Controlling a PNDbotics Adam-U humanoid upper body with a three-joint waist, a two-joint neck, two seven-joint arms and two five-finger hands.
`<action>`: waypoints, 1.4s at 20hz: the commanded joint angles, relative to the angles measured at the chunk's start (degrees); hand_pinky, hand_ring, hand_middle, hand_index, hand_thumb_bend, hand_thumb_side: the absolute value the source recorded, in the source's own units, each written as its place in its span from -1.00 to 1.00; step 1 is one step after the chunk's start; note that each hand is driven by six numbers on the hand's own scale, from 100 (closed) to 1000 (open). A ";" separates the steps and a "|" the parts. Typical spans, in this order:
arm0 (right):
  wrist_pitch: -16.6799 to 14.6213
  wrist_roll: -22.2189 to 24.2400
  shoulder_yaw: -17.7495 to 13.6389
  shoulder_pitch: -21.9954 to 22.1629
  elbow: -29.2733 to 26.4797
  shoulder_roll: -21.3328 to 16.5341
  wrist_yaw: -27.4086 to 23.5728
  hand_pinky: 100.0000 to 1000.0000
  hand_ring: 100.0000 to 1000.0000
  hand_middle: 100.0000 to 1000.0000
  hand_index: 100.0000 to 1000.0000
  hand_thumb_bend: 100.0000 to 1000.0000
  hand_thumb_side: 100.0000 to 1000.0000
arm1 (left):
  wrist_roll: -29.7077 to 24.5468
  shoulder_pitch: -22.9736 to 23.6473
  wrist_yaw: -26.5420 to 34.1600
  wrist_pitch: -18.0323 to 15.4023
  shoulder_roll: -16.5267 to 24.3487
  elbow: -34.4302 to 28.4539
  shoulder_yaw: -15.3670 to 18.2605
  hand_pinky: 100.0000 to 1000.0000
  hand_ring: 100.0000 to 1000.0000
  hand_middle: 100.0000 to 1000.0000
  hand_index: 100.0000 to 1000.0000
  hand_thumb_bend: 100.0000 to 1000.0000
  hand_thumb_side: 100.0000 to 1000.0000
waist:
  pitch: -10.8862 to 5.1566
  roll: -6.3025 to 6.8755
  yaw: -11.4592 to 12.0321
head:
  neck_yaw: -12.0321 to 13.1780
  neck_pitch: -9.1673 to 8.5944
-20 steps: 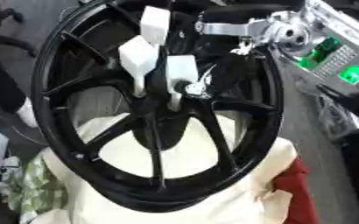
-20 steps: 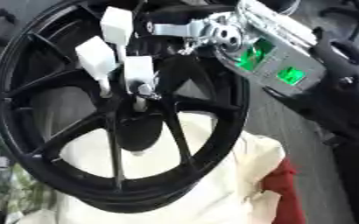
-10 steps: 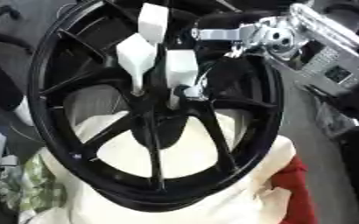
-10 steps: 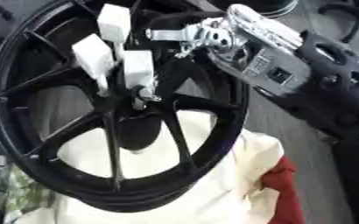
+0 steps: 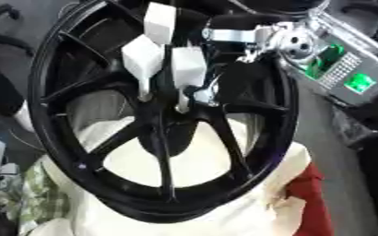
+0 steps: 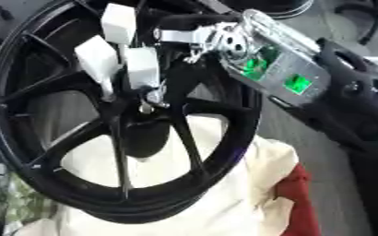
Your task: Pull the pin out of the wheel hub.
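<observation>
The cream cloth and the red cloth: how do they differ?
The cream cloth shows widely, behind the spokes and below the wheel; the red cloth shows only as a strip at the lower right. The wheel overlaps the cream cloth; the red cloth lies outside its rim. Both are crumpled.

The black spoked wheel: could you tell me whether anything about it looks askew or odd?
The black spoked wheel is not askew, resting flat on cream cloth. Nothing looks damaged; the right hand reaches its hub.
</observation>
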 commanded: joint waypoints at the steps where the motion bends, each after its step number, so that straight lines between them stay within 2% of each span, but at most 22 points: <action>1: 2.42 -2.02 -1.76 -0.57 -2.99 -2.03 -3.02 0.55 0.25 0.01 0.28 -1.00 -0.69 | -0.05 -1.14 -0.20 0.19 1.24 -0.87 0.19 0.56 0.62 0.45 0.57 1.00 -0.14 | -1.07 0.42 0.00 | -0.15 -0.08; 5: 4.38 -4.75 -2.30 -0.40 -4.28 -2.54 -6.82 0.52 0.19 -0.07 0.20 -1.00 -0.72 | -0.03 -1.09 -0.36 0.26 1.31 -0.68 0.18 0.56 0.62 0.45 0.56 1.00 -0.15 | -1.03 0.37 0.00 | -0.16 -0.08; 9: 4.91 -7.35 -3.02 -0.41 -4.61 -3.17 -10.26 0.50 0.14 -0.16 0.10 -1.00 -0.82 | 0.01 -1.11 -0.43 0.29 1.36 -0.61 0.16 0.56 0.62 0.45 0.56 1.00 -0.15 | -1.08 0.32 -0.02 | -0.07 -0.08; 12: 4.60 -9.41 -4.03 -0.07 -4.63 -3.88 -12.66 0.49 0.12 -0.18 0.08 -1.00 -0.85 | -0.01 -1.09 -0.48 0.33 1.42 -0.60 0.10 0.56 0.62 0.45 0.56 1.00 -0.15 | -1.15 0.33 -0.15 | -0.01 -0.08; 15: 2.99 -11.62 -6.80 1.21 -4.63 -5.69 -14.97 0.49 0.09 -0.20 0.06 -1.00 -0.86 | 0.01 -0.87 -0.56 0.36 1.68 -0.55 0.12 0.56 0.62 0.45 0.56 1.00 -0.16 | -1.32 0.34 -0.48 | 0.09 -0.08; 19: 0.59 -14.81 -11.51 5.03 -4.63 -8.61 -18.24 0.48 0.08 -0.20 0.06 -1.00 -0.88 | 0.14 -0.51 -0.50 0.33 2.03 -0.54 0.27 0.56 0.62 0.45 0.56 1.00 -0.16 | -1.43 0.54 -1.15 | 0.54 -0.08; 21: -1.30 -17.35 -15.27 8.20 -4.63 -11.13 -20.89 0.48 0.07 -0.19 0.06 -1.00 -0.89 | 0.21 -0.39 -0.48 0.29 2.27 -0.59 0.35 0.56 0.62 0.45 0.56 1.00 -0.16 | -1.40 0.62 -1.45 | 0.74 -0.08; 25: -5.73 -26.39 -24.12 18.22 -4.63 -17.67 -29.27 0.48 0.07 -0.20 0.07 -1.00 -0.96 | 0.47 -0.20 -0.34 0.18 2.89 -0.76 0.62 0.56 0.62 0.45 0.56 1.00 -0.16 | -1.13 0.87 -2.08 | 0.80 -0.08; 28: -8.25 -33.61 -30.40 27.45 -4.63 -21.05 -32.53 0.48 0.07 -0.19 0.08 -1.00 -1.00 | 0.77 0.22 -0.11 0.05 3.52 -0.99 0.95 0.56 0.62 0.45 0.56 1.00 -0.16 | -0.78 1.21 -2.81 | 0.98 -0.08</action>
